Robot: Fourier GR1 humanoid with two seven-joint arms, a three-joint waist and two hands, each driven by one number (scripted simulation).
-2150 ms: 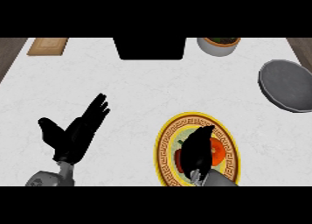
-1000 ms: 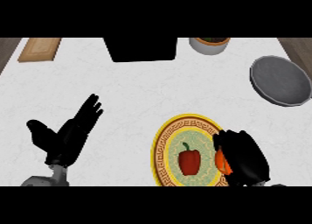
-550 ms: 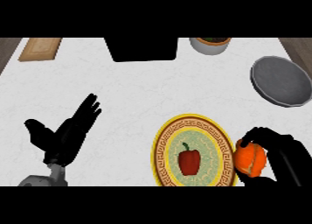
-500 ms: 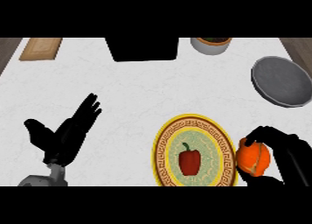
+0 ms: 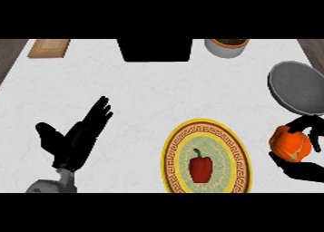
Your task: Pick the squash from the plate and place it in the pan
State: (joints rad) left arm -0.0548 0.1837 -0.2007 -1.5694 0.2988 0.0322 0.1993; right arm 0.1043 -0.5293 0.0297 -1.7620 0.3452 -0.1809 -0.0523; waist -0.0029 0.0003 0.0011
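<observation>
Nearest, lower left: left robot hand [image 5: 74,138], black, on a grey forearm, fingers straight and spread wide, thumb out to the side, holding nothing, resting above the white marbled table [image 5: 151,90]. Lower centre: round plate [image 5: 206,156] with yellow rim and patterned border, pale green centre, lying flat on the table; on it one red bell pepper [image 5: 201,166], stem pointing toward the far side. Lower right, just beside the plate and clear of its rim: right robot hand [image 5: 306,152], black, fingers and thumb curled round the squash [image 5: 291,143], an orange, rounded item partly hidden by the fingers; the squash is off the plate and sits in the hand, between the plate and the pan. Whether it is lifted above the table or touching it cannot be told. Farther, right edge: pan [image 5: 300,87], round, grey, dark inside, nothing visible in it, just beyond the right robot hand. Far centre: black rectangular object [image 5: 154,49], partly cut by the upper edge of the view. Far right of centre: small grey bowl [image 5: 226,46] with brown contents. Far left: light wooden board [image 5: 50,48] at the table's corner.
</observation>
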